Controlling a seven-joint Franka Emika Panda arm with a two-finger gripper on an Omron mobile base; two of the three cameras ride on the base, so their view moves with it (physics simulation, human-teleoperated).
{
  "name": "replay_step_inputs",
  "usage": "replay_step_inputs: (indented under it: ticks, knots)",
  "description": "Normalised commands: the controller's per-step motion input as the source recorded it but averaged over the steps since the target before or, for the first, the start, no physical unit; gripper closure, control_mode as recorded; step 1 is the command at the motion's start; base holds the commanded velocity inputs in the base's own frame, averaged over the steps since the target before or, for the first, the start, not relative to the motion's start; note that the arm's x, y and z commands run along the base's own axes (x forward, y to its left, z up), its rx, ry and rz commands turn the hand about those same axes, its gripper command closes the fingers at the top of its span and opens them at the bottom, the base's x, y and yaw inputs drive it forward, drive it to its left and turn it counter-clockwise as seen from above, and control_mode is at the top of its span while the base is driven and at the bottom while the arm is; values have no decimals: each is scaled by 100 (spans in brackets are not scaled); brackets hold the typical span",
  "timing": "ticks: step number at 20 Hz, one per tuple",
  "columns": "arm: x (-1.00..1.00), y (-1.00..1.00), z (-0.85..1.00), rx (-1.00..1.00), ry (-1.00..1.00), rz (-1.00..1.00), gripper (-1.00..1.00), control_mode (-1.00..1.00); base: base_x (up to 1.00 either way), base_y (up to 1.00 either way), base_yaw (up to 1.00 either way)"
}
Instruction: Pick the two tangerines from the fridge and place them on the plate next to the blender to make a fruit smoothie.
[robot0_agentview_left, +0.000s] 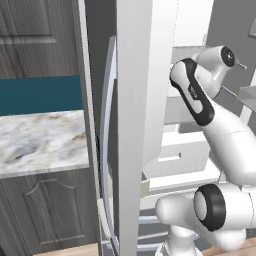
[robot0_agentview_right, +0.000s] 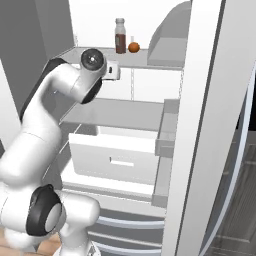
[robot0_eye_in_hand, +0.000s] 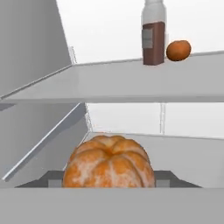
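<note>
Looking along the hand view, you see a ribbed round orange tangerine (robot0_eye_in_hand: 109, 162) large at six o'clock, pinched between the two small dark finger tips (robot0_eye_in_hand: 162, 179) of the two-finger gripper (robot0_eye_in_hand: 109, 180), whose ends peek out on either side of the fruit. The tall silver-grey fridge (robot0_agentview_right: 200, 125) stands open before you, its white interior crossed by flat grey shelves (robot0_eye_in_hand: 131, 83). On the upper shelf, at about one o'clock in the hand view, a second small orange tangerine (robot0_eye_in_hand: 178, 50) sits just beside a brown bottle with a white cap (robot0_eye_in_hand: 153, 35), to the bottle's right. From the right base view you find the same pair at twelve o'clock, fruit (robot0_agentview_right: 133, 47) right of bottle (robot0_agentview_right: 120, 36), with the white arm (robot0_agentview_right: 60, 100) reaching in below that shelf. Lower down, a white drawer with a slot handle (robot0_agentview_right: 120, 160) is pulled partly out; what it holds you cannot tell. A marbled countertop (robot0_agentview_left: 40, 140) lies at nine o'clock in the left base view.
</note>
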Motion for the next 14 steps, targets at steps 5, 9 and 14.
replay_step_inputs:
  ticks: [5,9,14]
  knots:
    - [-100,1,-73,-19,67,-1,100,-100,0,0,0]
    - [-100,0,-100,-14,0,-2,100,-100,0,0,0]
    - [-72,0,-54,-14,-18,0,100,-100,0,0,0]
